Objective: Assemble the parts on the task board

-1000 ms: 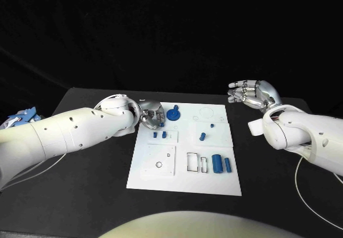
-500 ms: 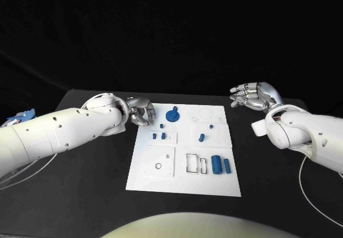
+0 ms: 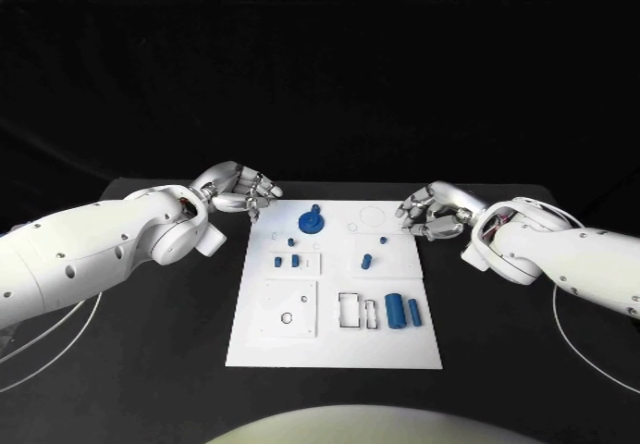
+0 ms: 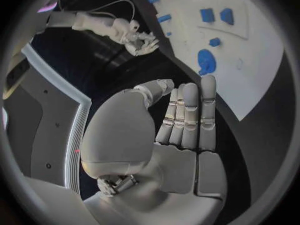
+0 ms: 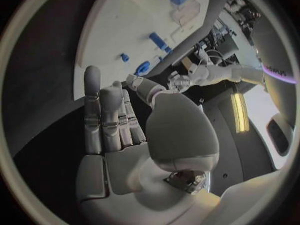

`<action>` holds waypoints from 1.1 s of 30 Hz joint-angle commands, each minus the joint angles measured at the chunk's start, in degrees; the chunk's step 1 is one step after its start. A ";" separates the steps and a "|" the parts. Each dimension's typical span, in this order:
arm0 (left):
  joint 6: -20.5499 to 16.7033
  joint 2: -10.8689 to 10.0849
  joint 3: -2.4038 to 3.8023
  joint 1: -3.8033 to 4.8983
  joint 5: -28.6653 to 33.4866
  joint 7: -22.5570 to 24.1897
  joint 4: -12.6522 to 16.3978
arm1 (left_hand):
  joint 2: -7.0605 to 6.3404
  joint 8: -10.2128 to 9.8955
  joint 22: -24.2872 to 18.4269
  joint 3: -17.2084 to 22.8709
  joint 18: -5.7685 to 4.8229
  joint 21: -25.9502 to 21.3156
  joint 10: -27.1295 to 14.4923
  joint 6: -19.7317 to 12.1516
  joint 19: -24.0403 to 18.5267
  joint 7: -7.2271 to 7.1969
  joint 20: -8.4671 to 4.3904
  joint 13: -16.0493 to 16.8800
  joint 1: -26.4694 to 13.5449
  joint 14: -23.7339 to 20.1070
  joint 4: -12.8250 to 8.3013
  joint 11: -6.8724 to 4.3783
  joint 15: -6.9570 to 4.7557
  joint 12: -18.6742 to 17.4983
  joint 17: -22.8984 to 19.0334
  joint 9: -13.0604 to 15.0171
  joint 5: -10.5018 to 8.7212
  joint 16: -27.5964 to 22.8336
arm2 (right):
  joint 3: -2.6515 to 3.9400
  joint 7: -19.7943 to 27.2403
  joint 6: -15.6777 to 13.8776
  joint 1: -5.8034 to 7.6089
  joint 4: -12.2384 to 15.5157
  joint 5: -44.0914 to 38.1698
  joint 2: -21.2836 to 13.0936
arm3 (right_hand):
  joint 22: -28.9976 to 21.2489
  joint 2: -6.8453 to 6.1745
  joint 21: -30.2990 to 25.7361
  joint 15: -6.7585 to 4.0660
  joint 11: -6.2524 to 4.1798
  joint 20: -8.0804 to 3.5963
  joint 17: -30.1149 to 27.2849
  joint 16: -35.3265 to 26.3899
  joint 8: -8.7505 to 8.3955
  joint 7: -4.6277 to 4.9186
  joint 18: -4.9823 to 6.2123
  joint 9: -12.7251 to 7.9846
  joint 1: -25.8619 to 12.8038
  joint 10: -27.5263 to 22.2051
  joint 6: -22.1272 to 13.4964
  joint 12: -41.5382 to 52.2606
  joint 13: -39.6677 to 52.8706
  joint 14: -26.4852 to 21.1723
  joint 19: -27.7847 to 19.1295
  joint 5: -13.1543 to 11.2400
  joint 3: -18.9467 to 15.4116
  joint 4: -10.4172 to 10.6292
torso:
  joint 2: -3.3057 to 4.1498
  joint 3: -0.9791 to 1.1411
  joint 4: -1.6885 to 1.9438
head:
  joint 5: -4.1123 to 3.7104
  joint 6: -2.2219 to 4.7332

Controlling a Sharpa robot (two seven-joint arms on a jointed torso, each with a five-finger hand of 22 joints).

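Both hands hold nothing. On one side, the left hand [image 3: 240,191] hangs just off the far left corner of the task board [image 3: 334,342], with its fingers bent loosely over the black table [image 3: 133,370]. From the left wrist view, its fingers [image 4: 190,115] are straight and side by side, and nothing sits in the palm. Across the board, the right hand [image 3: 432,213] is at the far right edge, with its fingers curled down a little. From the right wrist view, its fingers [image 5: 109,120] are also stretched out and bare.

The white board lies flat in the middle of the table. A round blue part [image 3: 311,221] sits near its far left corner, close to the left hand. Two little blue parts [image 3: 286,261] stand side by side just below it. Another small blue part [image 3: 365,262] leans near the middle of the board. Two blue cylinders [image 3: 404,311] lie next to each other on the right side, beside a few empty slots [image 3: 356,310].
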 commanded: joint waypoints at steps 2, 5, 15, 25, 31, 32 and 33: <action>-0.61 -0.89 0.06 -0.08 21.90 9.27 1.59 | 0.33 0.41 -0.31 -0.32 0.86 -0.49 -0.28 -0.37 -0.40 0.01 -0.02 0.11 -0.37 -0.31 0.11 -0.11 -0.05 0.59 -0.16 0.09 0.00 -0.29 | 0.01 -5.98 2.87 -0.25 1.18 -18.76 0.61 | 9.91 -0.85 10.26 0.65 0.45 0.45 11.73 14.39 -0.60 0.09 -0.90 0.46 -0.85 -0.97 0.04 -1.37 0.46 2.55 3.14 -0.43 1.46 0.51 | -0.04 -0.05 0.16 | -0.63 0.15; -0.08 -1.34 0.06 -0.16 24.72 10.64 2.51 | 0.47 0.45 -0.39 -0.35 0.87 -0.61 -0.19 -0.37 -0.39 0.01 -0.02 0.15 -0.35 -0.33 0.11 -0.14 -0.06 0.74 -0.20 0.10 0.01 -0.31 | 0.01 -7.28 2.47 -0.40 1.78 -21.61 1.23 | 14.30 -0.94 14.70 0.71 0.45 0.55 14.66 18.02 -0.69 -0.01 -1.56 0.73 -0.69 -0.95 0.06 -1.46 0.73 2.70 4.57 -0.41 1.95 0.60 | -0.01 -0.07 0.20 | -0.83 0.24; 0.80 -1.85 0.06 -0.25 27.57 12.36 4.20 | 0.58 0.35 -0.64 -0.54 0.86 -0.96 -0.28 -0.77 -0.29 0.16 -0.03 0.16 -0.29 -0.43 0.00 -0.07 -0.05 1.00 -0.33 0.05 -0.02 -0.36 | -0.04 -10.69 2.18 -1.07 2.44 -26.78 3.64 | 18.59 -0.44 19.02 0.73 0.39 0.62 17.89 22.10 -0.55 -0.06 -2.16 1.20 -0.07 -0.81 0.61 -1.39 1.13 2.94 5.69 -1.06 3.21 0.60 | 0.02 -0.09 0.16 | -1.08 0.40; 0.98 -2.00 0.06 -0.25 28.25 12.59 4.81 | 0.60 0.29 -0.79 -0.65 0.85 -1.16 -0.53 -1.00 -0.26 0.27 0.00 0.12 -0.31 -0.54 -0.04 0.03 0.02 1.01 -0.41 0.01 -0.04 -0.44 | -0.10 -12.73 2.88 -1.57 1.84 -29.08 5.34 | 20.21 -0.05 20.63 0.78 0.39 0.68 19.24 23.80 -0.41 0.00 -2.37 1.42 -0.10 -0.61 1.16 -1.39 1.22 3.08 6.07 -1.30 3.97 0.88 | 0.02 -0.05 0.28 | -1.14 0.14; 1.11 -2.06 0.06 -0.25 28.30 12.38 4.89 | 0.59 0.26 -0.86 -0.75 0.84 -1.27 -0.66 -1.12 -0.24 0.32 0.02 0.10 -0.39 -0.57 -0.01 0.09 0.06 1.03 -0.44 -0.01 -0.08 -0.45 | -0.15 -13.50 3.40 -1.74 1.41 -30.18 5.85 | 20.73 0.11 21.14 0.78 0.37 0.70 19.49 24.21 -0.35 -0.01 -2.43 1.50 0.01 -0.43 1.34 -1.33 1.28 3.09 6.16 -1.46 4.28 0.89 | -0.03 0.00 0.16 | -1.10 -0.01; 1.13 -2.07 0.06 -0.25 28.31 12.33 4.90 | 0.59 0.26 -0.86 -0.75 0.84 -1.27 -0.66 -1.12 -0.24 0.32 0.02 0.10 -0.39 -0.57 -0.01 0.09 0.06 1.03 -0.44 -0.01 -0.08 -0.45 | -0.15 -13.62 3.46 -1.77 1.29 -30.34 5.95 | 20.85 0.13 21.26 0.78 0.35 0.70 19.57 24.33 -0.32 -0.02 -2.44 1.53 0.03 -0.35 1.41 -1.29 1.30 3.09 6.17 -1.51 4.33 0.89 | -0.02 -0.01 0.16 | -1.10 -0.01; 1.16 -2.07 0.06 -0.25 28.31 12.28 4.91 | 0.59 0.26 -0.86 -0.75 0.84 -1.27 -0.66 -1.12 -0.24 0.32 0.02 0.10 -0.39 -0.57 -0.01 0.09 0.06 1.03 -0.44 -0.01 -0.08 -0.45 | -0.16 -13.74 3.50 -1.80 1.17 -30.48 6.06 | 21.08 0.16 21.49 0.77 0.34 0.70 19.71 24.48 -0.30 -0.02 -2.48 1.55 0.05 -0.28 1.46 -1.25 1.33 3.10 6.25 -1.55 4.39 0.90 | -0.03 0.00 0.14 | -1.11 -0.02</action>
